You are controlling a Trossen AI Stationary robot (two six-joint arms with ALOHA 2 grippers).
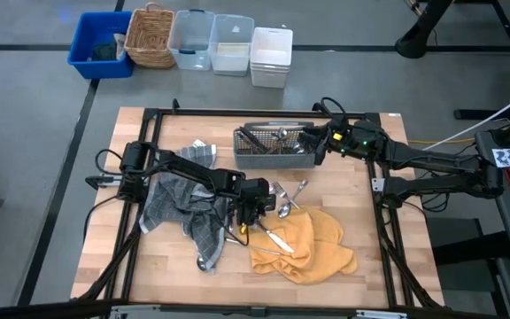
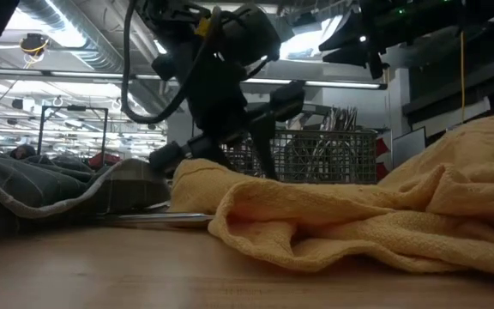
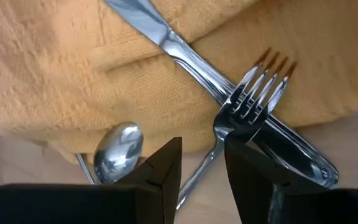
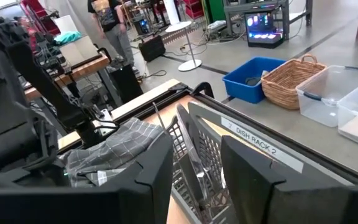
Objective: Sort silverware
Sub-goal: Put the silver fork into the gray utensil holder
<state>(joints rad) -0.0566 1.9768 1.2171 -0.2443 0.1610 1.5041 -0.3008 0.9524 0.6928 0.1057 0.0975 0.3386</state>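
Observation:
Several pieces of silverware (image 1: 286, 197) lie loose between a yellow cloth (image 1: 312, 244) and a grey checked cloth (image 1: 180, 208). My left gripper (image 3: 201, 180) points steeply down over them, open. A fork (image 3: 253, 102) rests with its tines on a knife (image 3: 185, 53) that lies on the yellow cloth. The fork's handle (image 3: 194, 180) runs between my left fingers, and I cannot tell whether they touch it. A spoon (image 3: 118, 149) lies beside them. My right gripper (image 1: 320, 144) hovers open at the right end of the grey mesh caddy (image 1: 273, 149), which holds more silverware.
Beyond the table's far edge stand a blue bin (image 1: 100, 44), a wicker basket (image 1: 149, 35), clear tubs (image 1: 211, 42) and a white one (image 1: 271, 58). A dark frame (image 1: 149, 120) rims the wooden table. A person (image 4: 110, 25) stands far off in the room.

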